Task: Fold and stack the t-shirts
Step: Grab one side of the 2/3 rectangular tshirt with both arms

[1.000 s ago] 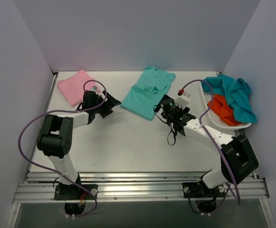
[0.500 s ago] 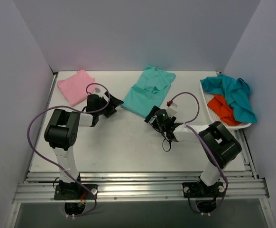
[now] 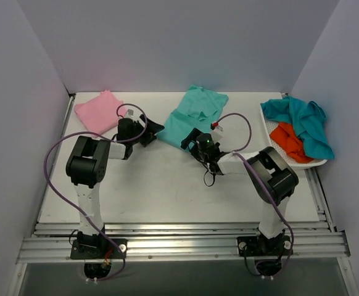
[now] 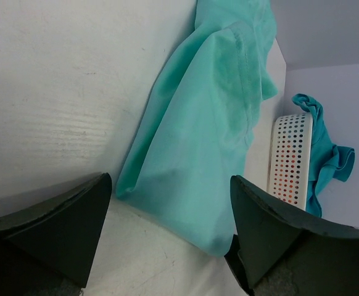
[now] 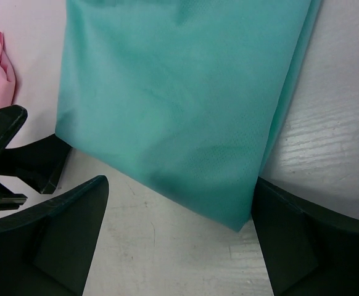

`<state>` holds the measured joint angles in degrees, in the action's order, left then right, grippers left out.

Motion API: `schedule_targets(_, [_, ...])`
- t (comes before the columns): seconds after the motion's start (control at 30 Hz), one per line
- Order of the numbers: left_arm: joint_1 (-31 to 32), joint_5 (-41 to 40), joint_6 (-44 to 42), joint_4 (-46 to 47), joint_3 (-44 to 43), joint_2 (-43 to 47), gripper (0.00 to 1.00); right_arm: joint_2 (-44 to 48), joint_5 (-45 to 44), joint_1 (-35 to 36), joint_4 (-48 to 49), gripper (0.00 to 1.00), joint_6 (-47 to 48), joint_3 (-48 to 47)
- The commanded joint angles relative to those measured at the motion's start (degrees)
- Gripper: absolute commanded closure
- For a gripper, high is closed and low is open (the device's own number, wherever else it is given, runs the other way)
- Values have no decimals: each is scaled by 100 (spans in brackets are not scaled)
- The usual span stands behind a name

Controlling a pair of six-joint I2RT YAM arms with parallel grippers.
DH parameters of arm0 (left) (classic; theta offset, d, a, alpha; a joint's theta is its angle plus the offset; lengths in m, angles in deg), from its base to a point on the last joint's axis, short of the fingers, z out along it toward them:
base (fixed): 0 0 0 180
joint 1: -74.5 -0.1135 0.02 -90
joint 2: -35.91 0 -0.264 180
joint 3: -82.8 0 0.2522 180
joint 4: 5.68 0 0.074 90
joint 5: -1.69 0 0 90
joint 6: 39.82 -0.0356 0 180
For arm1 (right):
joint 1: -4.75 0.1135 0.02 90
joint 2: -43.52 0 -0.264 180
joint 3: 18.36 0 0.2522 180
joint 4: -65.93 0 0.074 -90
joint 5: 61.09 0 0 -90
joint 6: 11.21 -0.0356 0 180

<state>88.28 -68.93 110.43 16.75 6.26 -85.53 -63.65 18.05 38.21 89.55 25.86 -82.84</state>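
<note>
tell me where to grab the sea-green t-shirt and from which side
Take the sea-green t-shirt by the two corners of its near edge: left tool on the left corner, right tool on the right corner. Come in low from the near side. The cloth lies flat on the table, so only that free edge offers a pinch, and both open tools face it.

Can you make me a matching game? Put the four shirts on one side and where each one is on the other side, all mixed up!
Shirts
1. pink t-shirt
2. sea-green t-shirt
3. orange t-shirt
4. teal t-shirt

Places
A. bunched up inside the white basket
B. far left corner of the table
C. hanging over the basket's rim
D. far middle of the table

Pairs: 1-B, 2-D, 3-A, 4-C
</note>
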Motion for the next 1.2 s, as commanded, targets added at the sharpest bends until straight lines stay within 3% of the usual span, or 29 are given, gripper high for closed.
schedule_targets(0.0, [19,-13,-75,-173,-129,-282,15,-225,153,-119,-153,10,-25,18])
schedule_targets(0.13, [28,49,-31,-50,-208,-441,26,-269,250,-216,-30,23,-25,97])
schedule_targets(0.47, [72,93,13,99,-375,-713,64,-462,435,-287,181,98,-34,159])
schedule_targets(0.57, [90,93,13,117,-410,-705,85,-506,479,-287,190,100,-34,141])
schedule_targets(0.67, [98,110,-4,117,-366,-600,97,-489,479,-287,190,100,-34,176])
schedule_targets(0.83, [151,-21,-48,126,203,23,98,-77,400,-252,50,100,-16,395])
schedule_targets(1.1, [467,-671,-259,-497,1426,2088,98,1617,-329,416,-1004,100,-68,818])
schedule_targets(1.17, [651,-829,-373,-1015,1584,2721,98,1953,-654,713,-1434,100,-156,905])
